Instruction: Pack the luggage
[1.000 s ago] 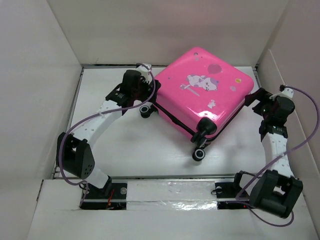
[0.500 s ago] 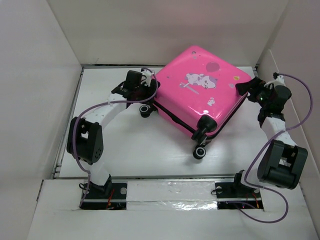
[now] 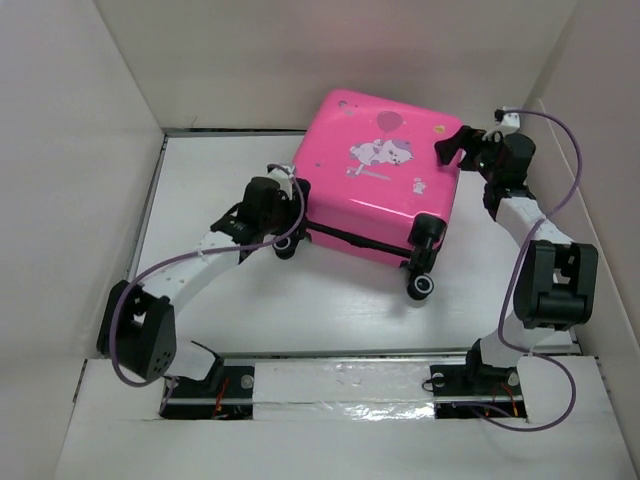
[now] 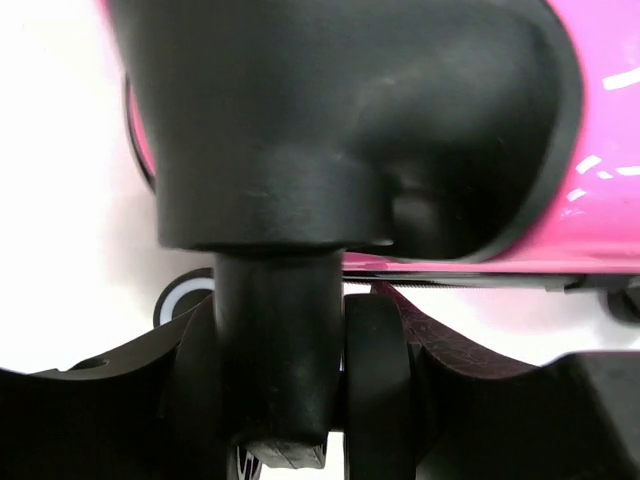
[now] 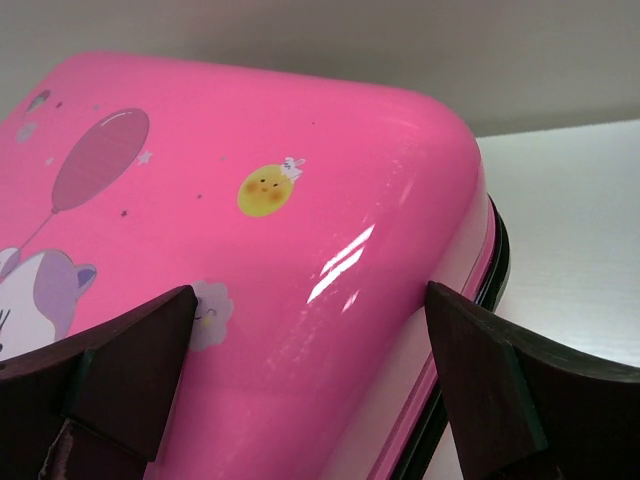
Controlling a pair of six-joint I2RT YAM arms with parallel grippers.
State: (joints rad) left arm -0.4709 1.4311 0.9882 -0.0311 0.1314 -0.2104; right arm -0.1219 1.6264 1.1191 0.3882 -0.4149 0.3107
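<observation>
The left gripper (image 4: 295,335) stands about half closed. Its two dark fingers (image 4: 470,385) press in from either side on a black caster (image 4: 285,370) at the near-left corner of the luggage (image 3: 375,185). The caster's stem and wheel fill the gap between them. The grip looks firm, though the wrist view is so close and dark that the exact touching edges are hard to make out. Above the caster, its bulky black housing (image 4: 340,130) is set into the pink shell. Seen from overhead, this gripper reaches in low from the left, against the luggage's left side.

The right gripper (image 5: 310,300) has its jaws spread wide apart and holds nothing. The luggage's far-right corner sits between the two brown fingertips (image 5: 130,365), with the pink lid passing under them. Whether either tip rests on the shell I cannot tell. From overhead it hovers at that corner, the arm reaching up along the right-hand side.

The luggage lies flat and closed toward the back of the white counter (image 3: 230,295). Its lid faces up, showing the cartoon animal and balloon print, and it is turned slightly askew. A black zipper line runs along its near face, and a second caster (image 3: 420,287) sticks out at the near-right corner. White walls (image 3: 80,150) enclose the counter on three sides.
</observation>
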